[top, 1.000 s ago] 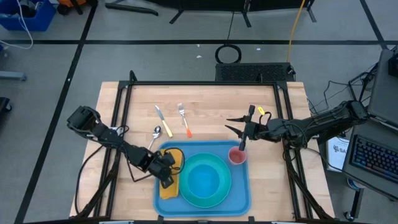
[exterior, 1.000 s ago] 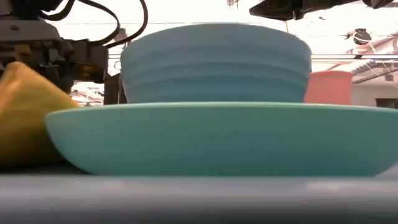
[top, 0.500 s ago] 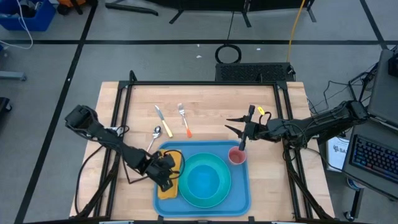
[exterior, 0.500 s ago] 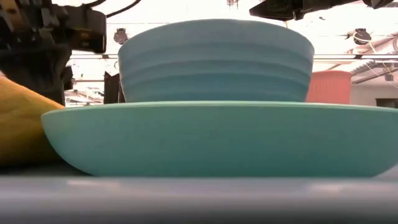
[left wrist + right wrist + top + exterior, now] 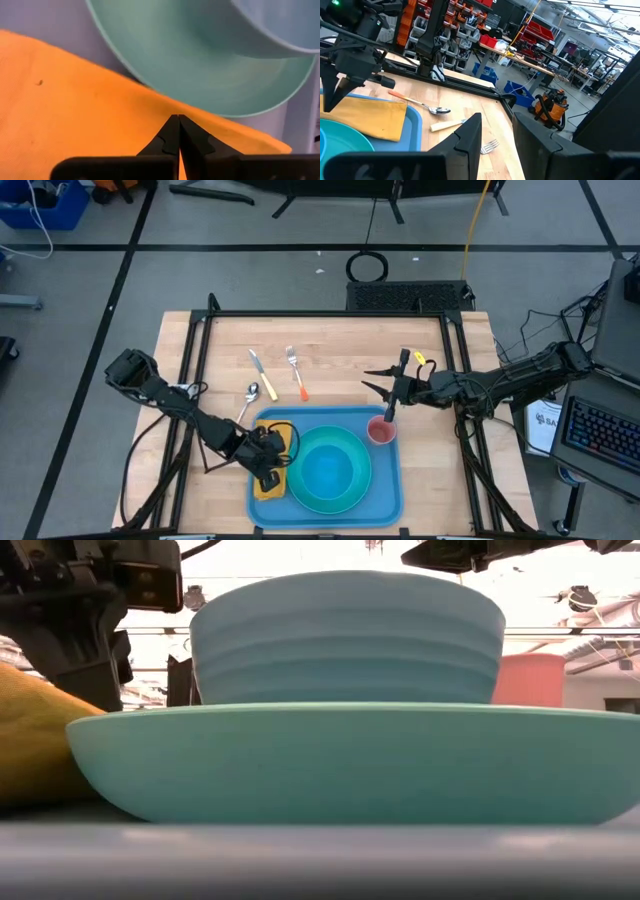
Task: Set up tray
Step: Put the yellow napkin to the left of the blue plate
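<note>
The light-blue tray (image 5: 388, 492) lies at the table's near middle. On it stand a turquoise plate (image 5: 305, 495) with a blue bowl (image 5: 330, 470), a pink cup (image 5: 381, 431) at the far right corner, and a yellow napkin (image 5: 280, 442) flat along the left side. My left gripper (image 5: 268, 475) is shut and points steeply down over the napkin (image 5: 75, 100), beside the plate's rim (image 5: 165, 85). My right gripper (image 5: 365, 378) hangs open and level, high above the table beyond the cup, with nothing between its fingers (image 5: 470, 135). My left gripper comes at the napkin's middle (image 5: 150, 115) slanting down from the table's left, fingers shut together. No cloth shows between the fingers. I cannot tell whether the tips touch the napkin or stand just above it. The napkin lies flat on the tray.
On the bare wood beyond the tray lie a spoon (image 5: 250, 393), a yellow-handled knife (image 5: 262, 373) and an orange-handled fork (image 5: 296, 373). A dark frame (image 5: 320, 314) runs around the table's far edge and its sides. There is free wood left and right of the tray.
My left gripper, shut throughout, has risen a little over the napkin and rolled slightly. In the low view the napkin's raised peak beside the plate has sunk lower. My right arm has kept still.
</note>
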Controlling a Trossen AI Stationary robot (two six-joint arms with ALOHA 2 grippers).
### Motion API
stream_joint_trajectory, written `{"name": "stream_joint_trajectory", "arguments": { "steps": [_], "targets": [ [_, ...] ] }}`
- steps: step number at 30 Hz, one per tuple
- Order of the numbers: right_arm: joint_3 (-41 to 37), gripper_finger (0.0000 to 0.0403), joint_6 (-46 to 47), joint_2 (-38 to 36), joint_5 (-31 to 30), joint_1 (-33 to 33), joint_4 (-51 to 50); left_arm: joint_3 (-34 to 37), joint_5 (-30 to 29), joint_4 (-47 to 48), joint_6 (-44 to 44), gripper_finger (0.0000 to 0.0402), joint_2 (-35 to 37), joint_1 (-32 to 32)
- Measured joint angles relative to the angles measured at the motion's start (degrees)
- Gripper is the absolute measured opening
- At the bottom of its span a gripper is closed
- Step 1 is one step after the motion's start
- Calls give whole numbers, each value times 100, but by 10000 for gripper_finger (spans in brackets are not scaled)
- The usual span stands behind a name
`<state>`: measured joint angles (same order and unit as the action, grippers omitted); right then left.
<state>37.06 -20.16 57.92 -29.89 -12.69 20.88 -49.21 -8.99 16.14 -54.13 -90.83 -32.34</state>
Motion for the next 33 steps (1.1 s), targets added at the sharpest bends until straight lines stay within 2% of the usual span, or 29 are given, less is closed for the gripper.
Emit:
{"name": "stream_joint_trajectory", "arguments": {
  "steps": [5,13,17,27,33],
  "targets": [
    [0,100,0,-1,-1,0,-2,2,0,-13,7,4,-10,0],
    [1,100,64,-1,-1,0,-12,4,256,-420,155,2,-778,109],
    [2,100,63,-1,0,0,-8,-13,428,-448,19,5,-856,125],
    [2,100,61,0,0,0,-12,4,250,-376,-141,4,-546,-50],
    [2,100,61,-1,0,0,-12,2,-263,-363,121,7,-459,7]
  ]
}}
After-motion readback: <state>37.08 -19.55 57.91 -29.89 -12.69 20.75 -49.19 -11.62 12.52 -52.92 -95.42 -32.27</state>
